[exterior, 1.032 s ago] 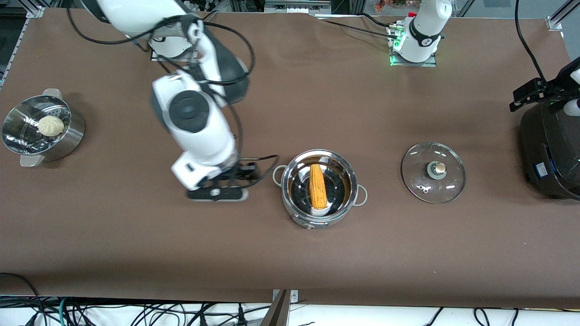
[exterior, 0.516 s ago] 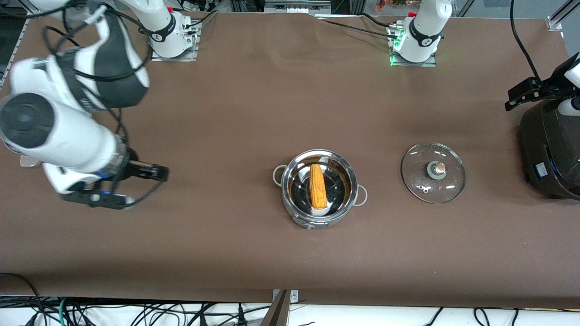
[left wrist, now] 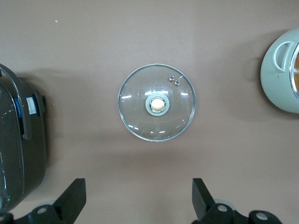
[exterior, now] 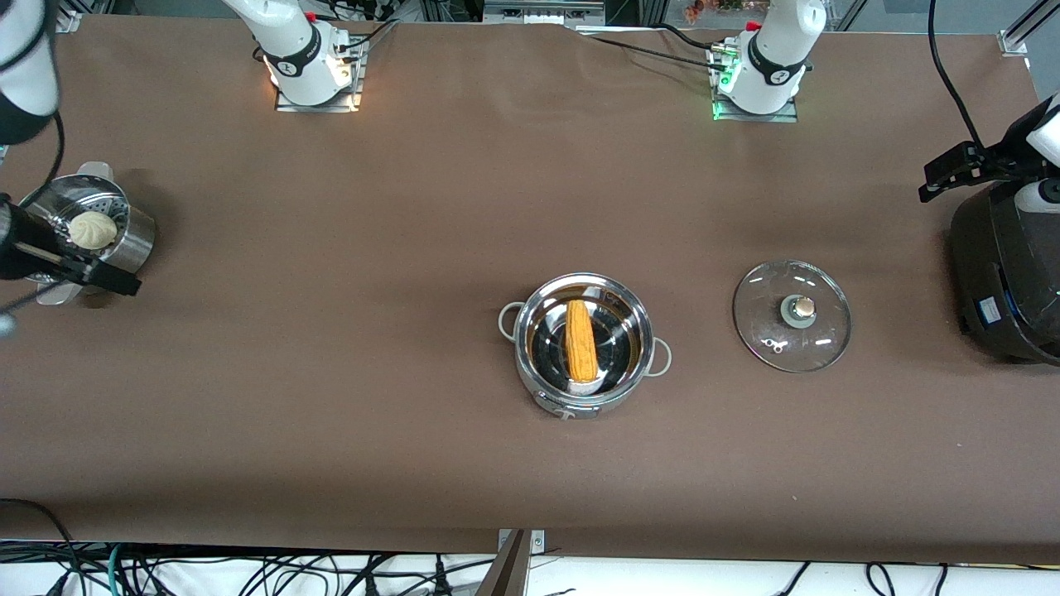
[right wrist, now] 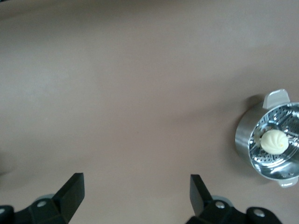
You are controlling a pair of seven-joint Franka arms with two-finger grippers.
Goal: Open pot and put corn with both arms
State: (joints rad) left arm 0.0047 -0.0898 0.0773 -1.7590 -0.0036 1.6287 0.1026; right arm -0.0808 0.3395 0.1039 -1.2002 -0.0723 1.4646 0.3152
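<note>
Leave the corn [exterior: 582, 340] lying in the open pot [exterior: 581, 343], lid [exterior: 792, 315] on the surface [exterior: 464, 207] beneath the spread, empty left end effector [left wrist: 139, 198], and park the right end effector [right wrist: 136, 193], equally spread and empty, clear of both.

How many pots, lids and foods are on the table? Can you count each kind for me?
Pots: 3, the pot, the steamer pot, the black cooker
Lids: 1, the glass lid
Foods: 2, the corn, the white bun
Total: 6
</note>
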